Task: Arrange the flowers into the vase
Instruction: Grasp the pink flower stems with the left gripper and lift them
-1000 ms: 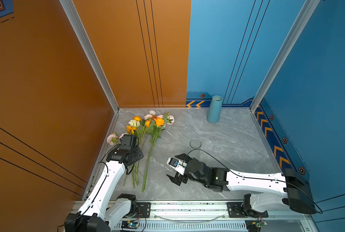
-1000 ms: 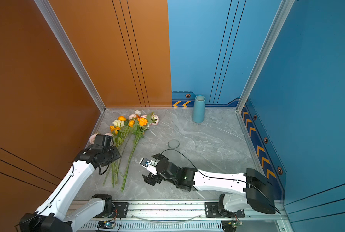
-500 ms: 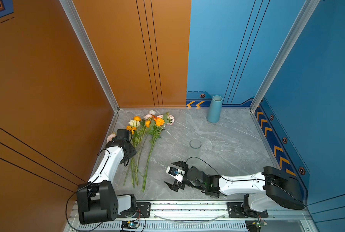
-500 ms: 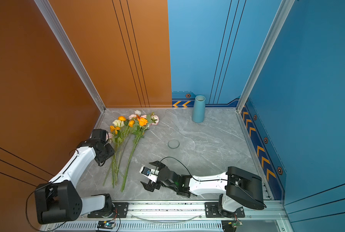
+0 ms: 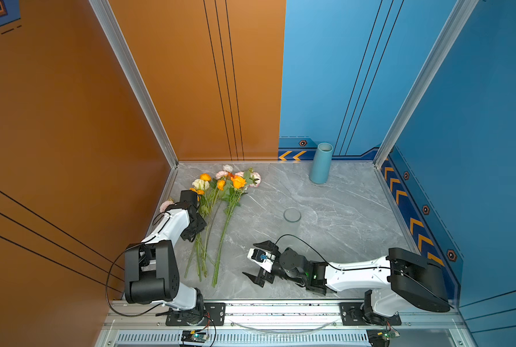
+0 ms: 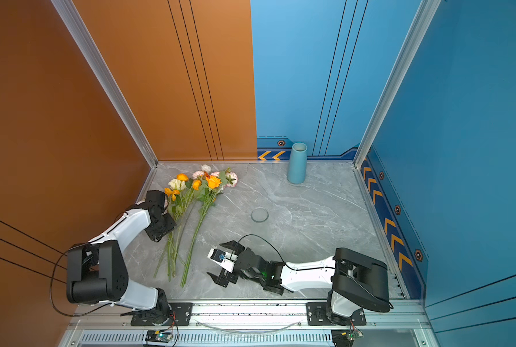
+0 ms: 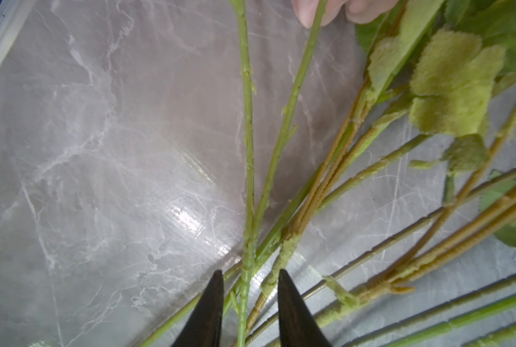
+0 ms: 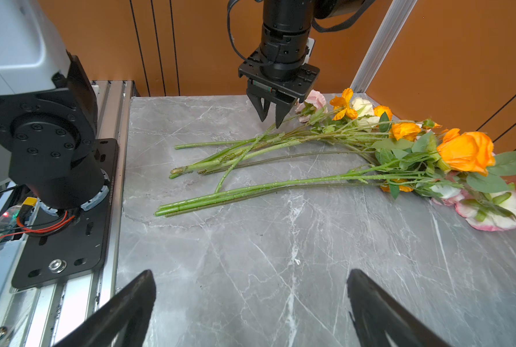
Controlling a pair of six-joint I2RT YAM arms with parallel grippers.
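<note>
So the surface is a grey marble-look table (image 5: pixel 340 228) with white veins. It's boxed in by walls on three sides, with an aluminium rail (image 5: pixel 280 306) along the front edge. The flowers (image 5: pixel 220 207) lie flat on the left half, blooms toward the back wall and cut ends toward the rail. Most stems cross in a loose heap near the left edge, and a couple of long ones lie just beside them, closer to the middle. A blue vase (image 5: pixel 320 163) stands upright at the back, well apart from the bunch. Between it and the front sits a small clear round glass thing (image 5: pixel 292 215), can't tell what exactly.
</note>
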